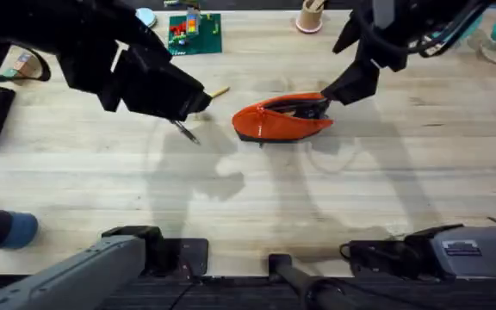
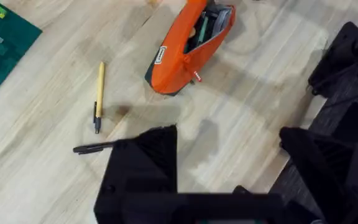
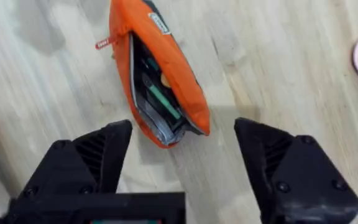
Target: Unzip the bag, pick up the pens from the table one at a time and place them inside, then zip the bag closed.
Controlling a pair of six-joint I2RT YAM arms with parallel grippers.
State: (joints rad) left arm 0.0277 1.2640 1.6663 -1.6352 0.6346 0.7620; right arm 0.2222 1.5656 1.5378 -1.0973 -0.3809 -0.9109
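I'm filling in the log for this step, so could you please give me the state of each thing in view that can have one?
Bag: unzipped, mouth gaping, lying on the table.
Tan pen: lying loose on the table, outside the bag.
Black pen: lying loose on the table, partly under the left gripper.
Left gripper: open, holding nothing.
Right gripper: open, above the bag, holding nothing.

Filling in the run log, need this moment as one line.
bag: unzipped, on table | pens: both on table | left gripper: open above pens | right gripper: open at bag
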